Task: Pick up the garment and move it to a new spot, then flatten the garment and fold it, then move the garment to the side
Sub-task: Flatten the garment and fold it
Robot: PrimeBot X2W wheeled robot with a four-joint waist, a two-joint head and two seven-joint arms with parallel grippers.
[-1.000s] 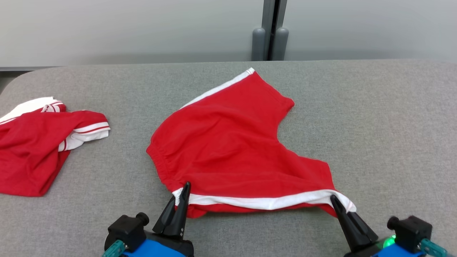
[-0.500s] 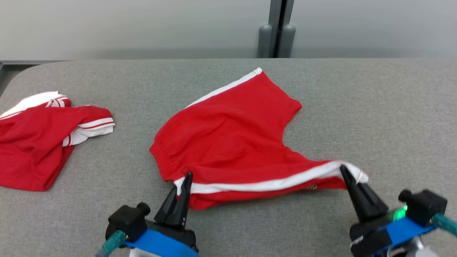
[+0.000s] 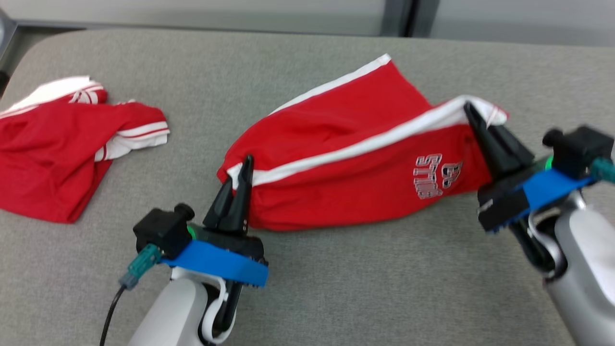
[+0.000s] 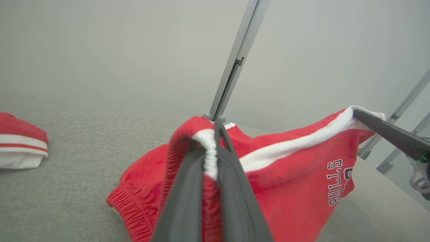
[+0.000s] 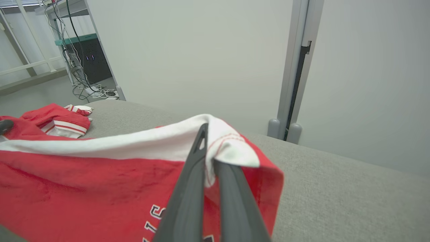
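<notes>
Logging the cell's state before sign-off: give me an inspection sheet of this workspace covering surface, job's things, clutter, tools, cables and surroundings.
Surface: grey fabric-covered table, rounded at its far-left corner.
Job's things: red shorts with a white stripe; near edge raised, far part lying on the table.
Clutter: second red-and-white garment, crumpled at the table's left.
Tools: left tool shut on the shorts' waistband corner; right tool shut on the leg-hem corner.
Cables: dark cable at the left wrist; loose cables on the floor by a shelf rack.
Surroundings: pale wall panels with a grey post.
</notes>
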